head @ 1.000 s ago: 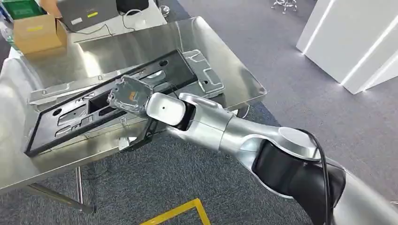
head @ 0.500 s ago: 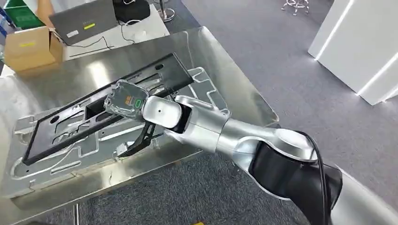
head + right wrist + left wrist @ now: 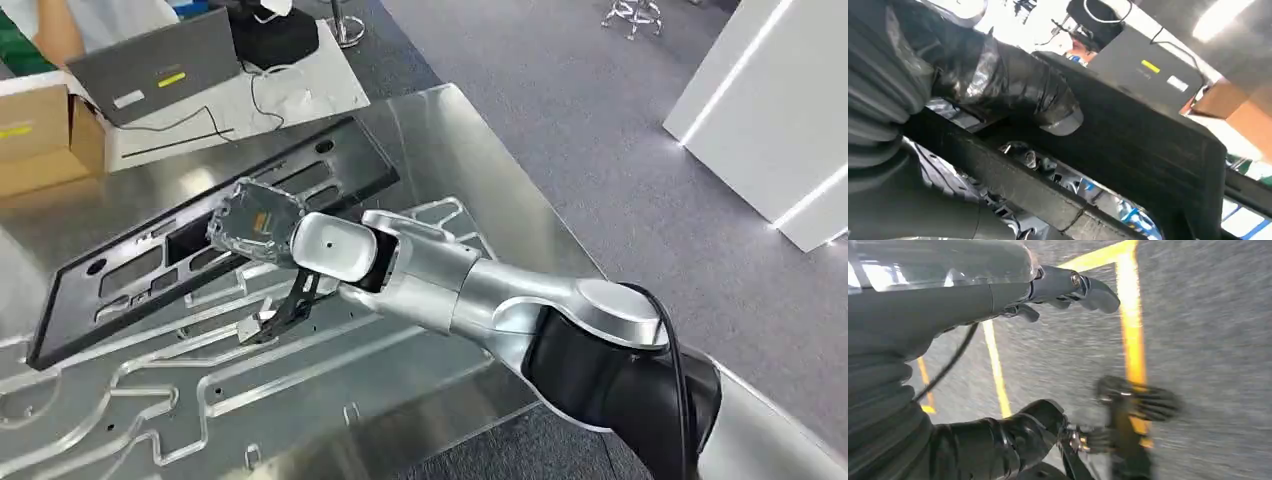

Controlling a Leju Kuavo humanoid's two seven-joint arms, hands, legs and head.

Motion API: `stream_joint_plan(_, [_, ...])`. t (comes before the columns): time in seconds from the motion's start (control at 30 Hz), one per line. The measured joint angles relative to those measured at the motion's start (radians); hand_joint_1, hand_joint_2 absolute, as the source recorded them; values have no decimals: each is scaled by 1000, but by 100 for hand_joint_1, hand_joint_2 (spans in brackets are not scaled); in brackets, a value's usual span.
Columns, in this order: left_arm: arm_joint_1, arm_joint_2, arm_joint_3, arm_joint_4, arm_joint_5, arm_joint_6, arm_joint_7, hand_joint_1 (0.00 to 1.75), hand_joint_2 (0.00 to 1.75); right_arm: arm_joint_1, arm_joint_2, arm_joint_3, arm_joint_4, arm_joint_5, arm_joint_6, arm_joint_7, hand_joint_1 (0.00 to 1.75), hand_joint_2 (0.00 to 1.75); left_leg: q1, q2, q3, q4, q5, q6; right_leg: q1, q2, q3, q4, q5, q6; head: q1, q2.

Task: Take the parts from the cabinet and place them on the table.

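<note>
Over the polished steel table (image 3: 520, 200), the right robot hand (image 3: 255, 225) grips a long flat black panel (image 3: 130, 265)

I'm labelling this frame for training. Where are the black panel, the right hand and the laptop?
black panel (image 3: 120, 285), head view, on its flat face.
right hand (image 3: 252, 222), head view, on its back.
laptop (image 3: 160, 62), head view, on its grey lid.

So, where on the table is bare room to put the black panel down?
Bare steel lies between the black panel's far edge and the table's right edge. Near side is crowded: the cut-out metal plate covers it. The right robot hand holds the panel.
</note>
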Motion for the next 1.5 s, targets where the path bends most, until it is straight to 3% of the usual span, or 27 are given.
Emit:
stream_joint_plan(0.07, [2,0,0,0,0,0,0,0,175,8,-2,0,2,0,2,0,175,175,2,-12,71,-16,-45,0,1,-1,-95,-16,-99,-1,1,0])
stream_joint_plan(0.1, [4,-2,0,0,0,0,0,0,175,8,-6,0,4,0,2,0,175,175,4,-21,108,-23,-68,-3,3,-1,-131,-51,-115,-3,0,0])
stream_joint_plan(0.13, [8,-3,0,0,0,0,0,0,175,8,-8,0,8,0,2,0,175,175,5,-25,148,-32,-93,-5,10,-2,-160,-112,-84,-7,1,0])
stream_joint_plan(0.17, [22,-5,0,0,0,0,0,0,175,9,-10,0,10,0,2,0,175,175,6,-26,188,-42,-119,-5,17,-1,-177,-191,13,-14,0,0])
stream_joint_plan(0.2, [41,-8,1,1,3,0,-3,0,175,17,-15,1,13,0,3,0,175,175,8,-26,213,-57,-145,-5,28,-2,-182,-310,225,-27,2,0])
stream_joint_plan(0.23, [51,-18,2,5,2,-1,-2,0,175,27,-24,1,21,0,3,0,175,175,6,-37,251,-44,-164,-15,42,6,-188,-375,383,-34,-5,-1])
stream_joint_plan(0.27, [40,-18,2,5,1,1,2,0,175,31,-26,3,23,0,-1,0,175,175,4,-52,244,-55,-182,-32,46,5,-180,-338,366,-44,-6,0])
stream_joint_plan(0.3, [30,-20,2,5,-4,6,1,0,175,30,-30,3,28,0,0,-3,175,175,9,-68,251,-70,-180,-34,46,-7,-181,-333,358,-53,-3,0])
stream_joint_plan(0.33, [26,-20,2,5,-4,10,-5,0,175,28,-31,3,30,0,-1,-5,175,175,7,-75,238,-44,-150,-41,45,-10,-174,-353,350,-59,-3,0])
stream_joint_plan(0.37, [26,-18,2,4,-6,15,-5,0,175,19,-30,2,30,-1,-5,-5,175,175,8,-73,182,40,-95,-44,39,-17,-169,-369,339,-60,-3,0])
stream_joint_plan(0.4, [31,-16,2,3,-7,21,-5,0,175,14,-16,2,27,-2,-14,-9,175,175,15,-50,125,121,-85,-48,30,-19,-158,-379,332,-58,-5,1])
stream_joint_plan(0.47, [26,-13,2,3,-6,17,-5,0,175,15,-9,2,28,-2,-26,-13,175,175,13,-10,46,211,-157,-62,28,-27,-150,-385,319,-67,-5,0])
stream_joint_plan(0.53, [25,-9,2,3,-4,14,-6,0,175,27,-7,3,31,-2,-29,-23,175,175,13,-4,-11,270,-262,-73,30,-32,-145,-382,307,-63,-4,0])
stream_joint_plan(0.57, [27,-8,2,3,-5,14,-8,0,175,34,-6,5,32,-2,-30,-24,175,175,13,-2,-22,277,-275,-77,31,-32,-145,-377,307,-63,-5,0])
stream_joint_plan(0.63, [34,-8,2,3,-6,10,-26,0,175,43,-3,8,34,-2,-31,-25,175,175,16,0,8,203,-212,-82,28,-28,-150,-364,316,-63,-5,0])
stream_joint_plan(0.7, [33,-6,3,3,-2,-12,-72,0,175,44,-2,9,35,0,-33,-26,175,175,18,-2,79,44,-118,-81,26,-14,-165,-343,327,-53,-5,0])
stream_joint_plan(0.73, [29,-6,2,3,-2,-13,-80,0,175,48,-2,9,35,0,-34,-27,175,175,13,-3,63,39,-126,-66,29,-12,-167,-335,331,-47,-5,1])
stream_joint_plan(0.77, [23,-6,3,3,0,-16,-85,0,175,50,-4,10,39,2,-36,-27,175,175,8,2,59,45,-187,-49,30,-8,-171,-332,334,-42,-3,0])
stream_joint_plan(0.9, [12,-4,3,3,0,-24,-85,0,175,53,-4,10,45,2,-42,-30,175,175,14,15,60,34,-86,-11,29,0,-177,-332,347,-16,-5,0])
stream_joint_plan(0.97, [6,-4,3,3,0,-26,-86,0,175,51,-6,10,48,2,-43,-30,175,175,13,21,54,32,-72,-3,24,-2,-210,-234,244,-7,-4,0])
stream_joint_plan(1.03, [5,-4,3,3,-2,-25,-87,0,175,56,-8,10,51,1,-44,-30,175,175,12,25,45,33,-66,-4,16,-2,-259,-68,153,2,-4,0])
stream_joint_plan(1.1, [6,-4,3,3,-4,-19,-86,0,175,64,-11,10,56,1,-45,-30,175,175,12,25,42,34,-65,-5,10,-4,-257,-10,138,8,-3,0])
stream_joint_plan(1.2, [12,-4,3,3,-6,-11,-87,0,175,63,-15,10,59,0,-45,-30,175,175,13,23,45,37,-75,-15,7,-10,-116,-211,213,-1,-3,0])
stream_joint_plan(1.23, [16,-4,4,3,-6,-6,-87,0,175,62,-15,10,59,-1,-45,-30,175,175,13,23,43,37,-79,-17,10,-16,-91,-255,187,-9,-4,0])
stream_joint_plan(1.33, [17,-3,5,3,-8,6,-86,0,175,60,-21,10,58,-2,-44,-31,175,175,12,14,38,34,-80,-36,25,-14,-80,-280,178,-22,-4,0])
stream_joint_plan(1.4, [21,0,6,2,-15,12,-85,0,175,60,-21,10,58,-3,-44,-32,175,175,13,13,43,26,-78,-29,21,-14,-72,-293,183,-20,-4,0])
stream_joint_plan(1.5, [21,0,6,2,-16,18,-85,0,175,61,-22,10,56,-4,-44,-32,175,175,14,15,49,19,-76,-36,21,-12,-71,-294,181,-23,-4,0])
